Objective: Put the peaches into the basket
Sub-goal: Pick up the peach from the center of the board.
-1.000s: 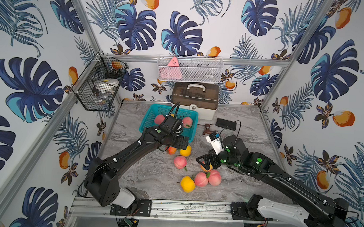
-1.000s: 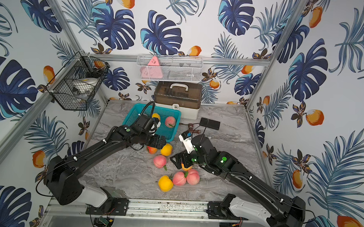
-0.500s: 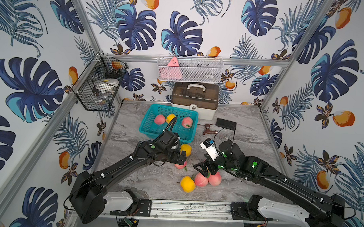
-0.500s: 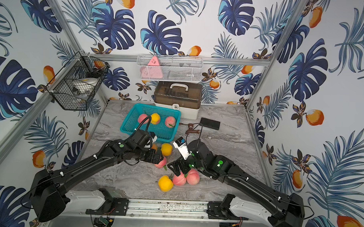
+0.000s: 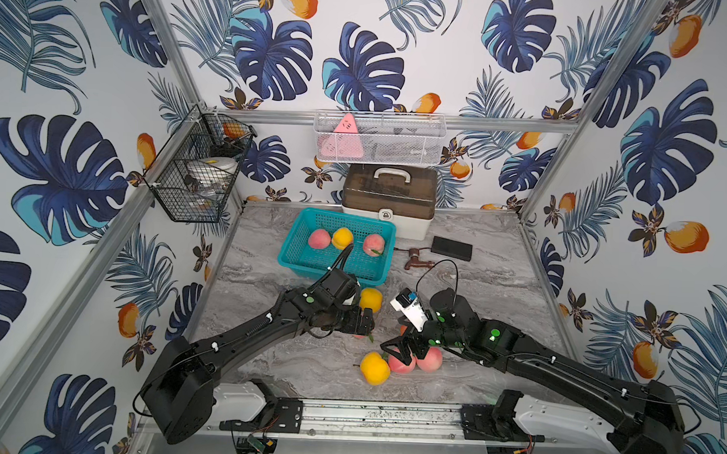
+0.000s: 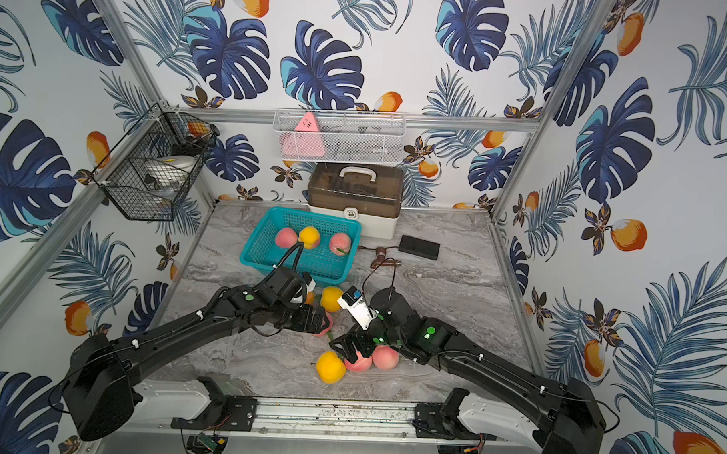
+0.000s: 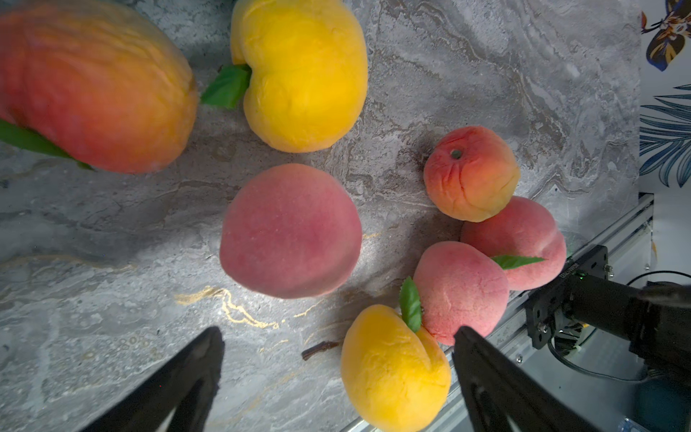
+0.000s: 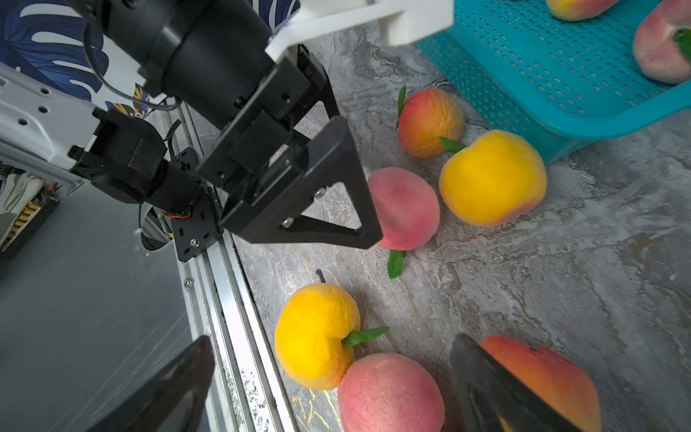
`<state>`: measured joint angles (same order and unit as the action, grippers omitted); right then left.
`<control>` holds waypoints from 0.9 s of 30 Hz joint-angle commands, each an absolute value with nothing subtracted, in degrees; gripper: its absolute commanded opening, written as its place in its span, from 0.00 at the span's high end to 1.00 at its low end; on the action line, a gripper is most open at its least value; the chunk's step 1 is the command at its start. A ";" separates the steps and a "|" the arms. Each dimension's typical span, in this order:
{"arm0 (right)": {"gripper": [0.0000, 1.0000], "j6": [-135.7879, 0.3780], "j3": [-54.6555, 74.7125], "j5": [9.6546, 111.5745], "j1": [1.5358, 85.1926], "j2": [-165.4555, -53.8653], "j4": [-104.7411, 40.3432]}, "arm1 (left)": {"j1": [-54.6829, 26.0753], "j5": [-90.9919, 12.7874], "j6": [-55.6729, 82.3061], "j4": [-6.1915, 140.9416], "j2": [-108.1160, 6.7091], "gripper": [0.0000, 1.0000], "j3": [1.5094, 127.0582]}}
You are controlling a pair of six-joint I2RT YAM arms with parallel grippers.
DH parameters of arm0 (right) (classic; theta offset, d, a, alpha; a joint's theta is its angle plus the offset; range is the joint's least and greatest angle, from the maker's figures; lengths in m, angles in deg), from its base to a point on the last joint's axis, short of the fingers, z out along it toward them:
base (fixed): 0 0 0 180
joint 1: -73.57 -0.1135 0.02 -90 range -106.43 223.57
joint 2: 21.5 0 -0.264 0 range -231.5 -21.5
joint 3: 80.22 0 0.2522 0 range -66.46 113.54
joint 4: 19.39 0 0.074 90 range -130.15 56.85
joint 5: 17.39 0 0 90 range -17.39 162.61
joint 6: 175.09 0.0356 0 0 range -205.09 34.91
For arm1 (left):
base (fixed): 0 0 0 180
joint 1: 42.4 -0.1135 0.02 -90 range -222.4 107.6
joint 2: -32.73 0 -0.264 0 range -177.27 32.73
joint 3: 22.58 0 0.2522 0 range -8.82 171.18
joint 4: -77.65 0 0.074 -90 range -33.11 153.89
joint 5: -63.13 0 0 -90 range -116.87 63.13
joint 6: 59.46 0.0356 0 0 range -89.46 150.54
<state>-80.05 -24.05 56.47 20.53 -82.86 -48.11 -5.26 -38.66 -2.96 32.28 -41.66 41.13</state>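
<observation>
The peaches point(image 5: 342, 237) are split: three lie inside the teal basket point(image 5: 293, 250) near the back, slightly left of centre, and the rest sit loose on the marble table point(image 5: 497, 291) just in front of it. They look light and foam-soft, and their matte, faintly wrinkled skin should not slip, though they are round enough to roll. A hold across the widest middle, clear of the leaf, seems best. The left gripper point(image 7: 338, 332) is spread wide and empty, with a pink peach point(image 7: 291, 230) just ahead of its fingers. Further right, the right gripper point(image 8: 332, 339) is equally wide and empty, poised over a yellow peach point(image 8: 310, 325) and a second pink peach point(image 8: 389, 392) touching it. No brand is legible; the print on a black bracket point(image 7: 568, 271) is too small to read.
</observation>
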 commanded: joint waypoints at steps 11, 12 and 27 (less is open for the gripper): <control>0.00 -79.29 -27.78 50.52 20.48 -86.13 -36.21 | -5.26 -36.05 -5.34 37.05 -45.01 0.01 40.08; 0.00 -79.29 -27.87 50.30 20.48 -86.46 -35.85 | -5.25 -35.63 -5.62 37.53 -45.04 0.01 39.80; 0.00 -79.29 -27.53 50.18 20.46 -88.01 -35.69 | -5.27 -34.77 -5.92 41.49 -48.69 0.01 38.36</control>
<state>-79.57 -27.85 50.48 20.53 -87.89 -37.55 -5.28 -35.78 -5.52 39.58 -48.22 38.38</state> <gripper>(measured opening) 0.998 0.988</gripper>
